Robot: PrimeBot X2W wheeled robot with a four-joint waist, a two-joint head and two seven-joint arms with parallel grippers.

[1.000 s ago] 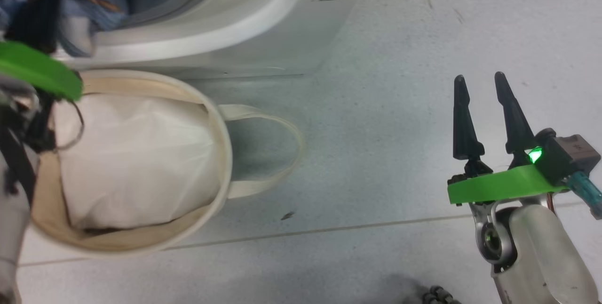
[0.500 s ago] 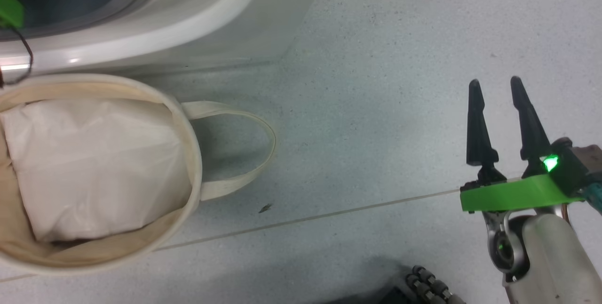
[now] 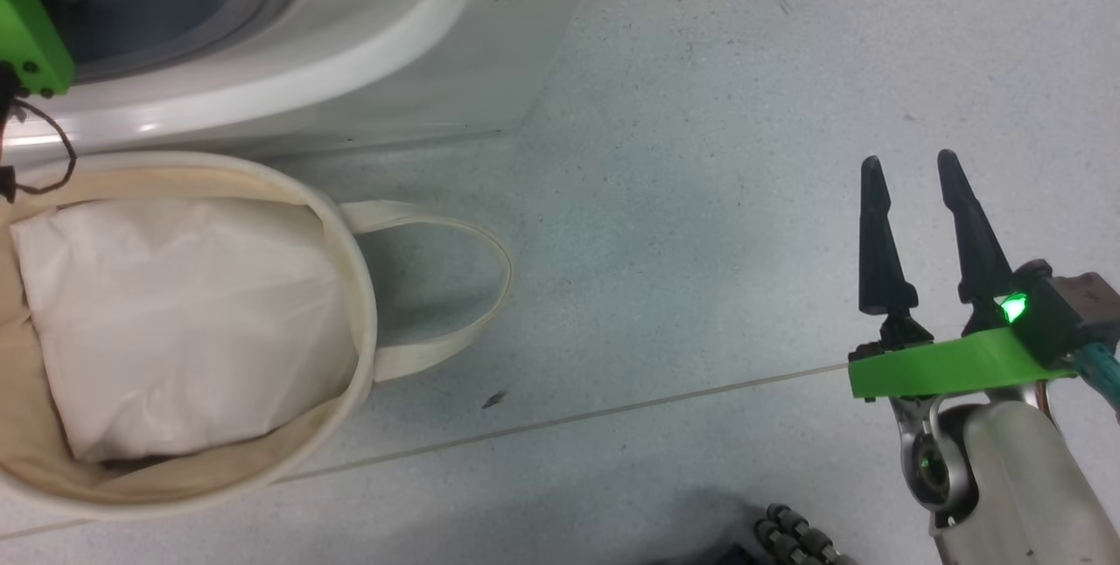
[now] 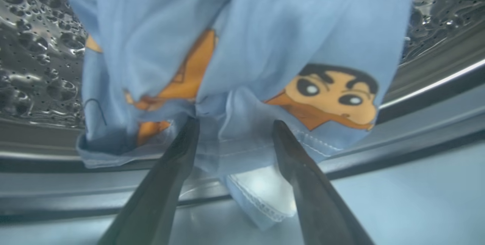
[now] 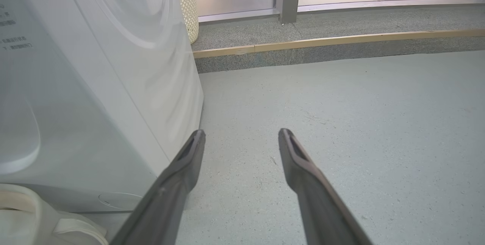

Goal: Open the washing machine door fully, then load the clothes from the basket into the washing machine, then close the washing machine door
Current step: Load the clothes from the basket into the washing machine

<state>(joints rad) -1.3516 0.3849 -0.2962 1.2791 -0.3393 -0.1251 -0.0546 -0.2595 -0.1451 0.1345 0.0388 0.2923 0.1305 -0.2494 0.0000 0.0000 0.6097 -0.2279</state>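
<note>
A light blue garment with orange cartoon prints, one of the clothes (image 4: 242, 47), hangs loose inside the perforated steel drum (image 4: 34, 47). My left gripper (image 4: 235, 123) is open, and the garment's hem lies between its spread fingers. The arm's green band (image 3: 26, 49) sits at the mouth of the white washing machine (image 3: 367, 40). The cream basket (image 3: 354, 285) stands in front of the machine, with white padding (image 3: 175, 320) inside. My right gripper (image 3: 910, 163) hangs open and empty over the floor at the right. The washing machine door is out of view.
The basket's loop handle (image 3: 490, 259) sticks out over the grey floor to its right. In the right wrist view, the machine's white side (image 5: 94, 85) is at the left, with a woven cream bin (image 5: 187, 6) and a raised step (image 5: 322, 47) behind.
My left gripper carried the blue garment from the machine's mouth into the drum and opened its jaws. The head view shifted. The right arm has kept its pose.
</note>
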